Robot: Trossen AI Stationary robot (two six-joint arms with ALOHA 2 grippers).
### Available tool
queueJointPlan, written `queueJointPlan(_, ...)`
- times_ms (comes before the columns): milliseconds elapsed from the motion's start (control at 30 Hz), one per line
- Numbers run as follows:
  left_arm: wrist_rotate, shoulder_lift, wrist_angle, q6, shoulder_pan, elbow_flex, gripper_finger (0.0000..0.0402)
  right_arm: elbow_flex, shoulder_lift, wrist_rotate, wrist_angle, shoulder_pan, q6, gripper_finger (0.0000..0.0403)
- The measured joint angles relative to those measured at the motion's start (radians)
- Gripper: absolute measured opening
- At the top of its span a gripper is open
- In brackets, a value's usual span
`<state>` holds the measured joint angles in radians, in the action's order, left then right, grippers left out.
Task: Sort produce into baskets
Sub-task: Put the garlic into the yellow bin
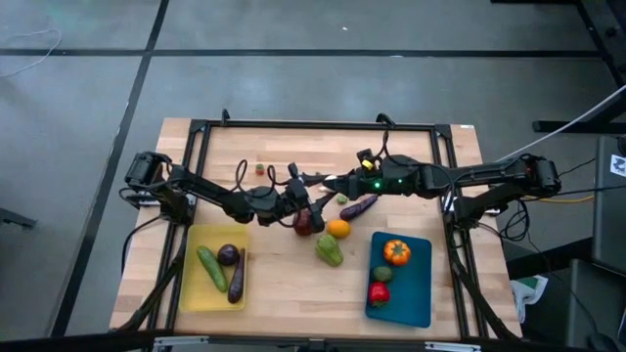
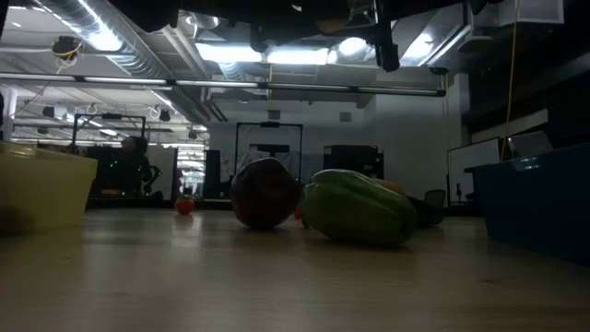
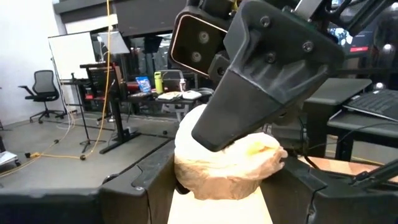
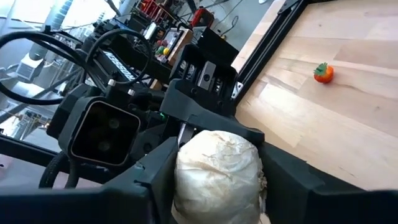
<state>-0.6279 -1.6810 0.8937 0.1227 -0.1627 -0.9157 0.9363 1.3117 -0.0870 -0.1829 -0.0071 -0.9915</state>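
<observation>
From above, my two arms meet over the middle of the bench [image 1: 284, 293]. My left gripper [image 1: 298, 200] and my right gripper [image 1: 328, 184] are nose to nose there. The yellow basket [image 1: 196, 295] sits at the near left with a cucumber [image 1: 211, 268] and two eggplants inside. The blue basket [image 1: 411, 293] sits at the near right with an orange pepper [image 1: 396, 251], a small green piece and a red pepper [image 1: 379, 292]. Loose on the wood between the baskets lie a dark red apple [image 1: 305, 223], an orange [image 1: 338, 229], a green pepper [image 1: 329, 249] and another eggplant [image 1: 358, 206]. A tiny orange-red piece [image 1: 260, 168] lies apart near the far edge.

At bench height, the apple and the green pepper lie side by side, touching or nearly so. The yellow basket's wall is at one edge and the blue basket's at the other.

Past my left wrist, a pale, wrinkled garlic-like piece [image 3: 227, 168] is clamped between my left fingers [image 3: 127, 193]. The right gripper's dark body presses onto it from above.

Past my right wrist, the same pale piece sits between my right fingers [image 4: 155, 174], which lie against both its sides, held up off the bench. The left gripper faces me just behind it.
</observation>
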Motion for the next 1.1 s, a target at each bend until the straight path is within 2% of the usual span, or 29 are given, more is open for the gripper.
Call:
queueJointPlan(200,0.006,0.0,-0.013,0.005,-0.001,0.0,0.0195,0.0,0.0,-0.008,0.028,0.0,0.011,0.0274)
queueJointPlan(333,0.006,0.0,-0.043,-0.022,-0.013,0.0,0.0195,0.0,0.001,-0.004,0.033,-0.008,0.127,0.0309)
queueJointPlan(467,0.006,0.006,-0.096,-0.079,-0.039,0.0,0.0195,0.0,0.001,0.077,0.034,-0.034,0.242,0.0324)
queueJointPlan(633,0.004,0.036,-0.193,-0.148,-0.084,0.0,0.0195,-0.001,0.001,0.223,0.033,-0.074,0.316,0.0323)
queueJointPlan(767,0.0,0.105,-0.374,-0.234,-0.131,-0.001,0.0195,-0.001,0.001,0.334,0.041,-0.104,0.318,0.0316)
queueJointPlan(900,0.009,0.207,-0.619,-0.333,-0.19,-0.001,0.0196,-0.001,0.001,0.341,0.106,-0.108,0.336,0.0309)
queueJointPlan(1100,0.157,0.379,-1.081,-0.619,-0.279,-0.001,0.0196,-0.001,0.001,0.341,0.242,-0.105,0.398,0.0308)
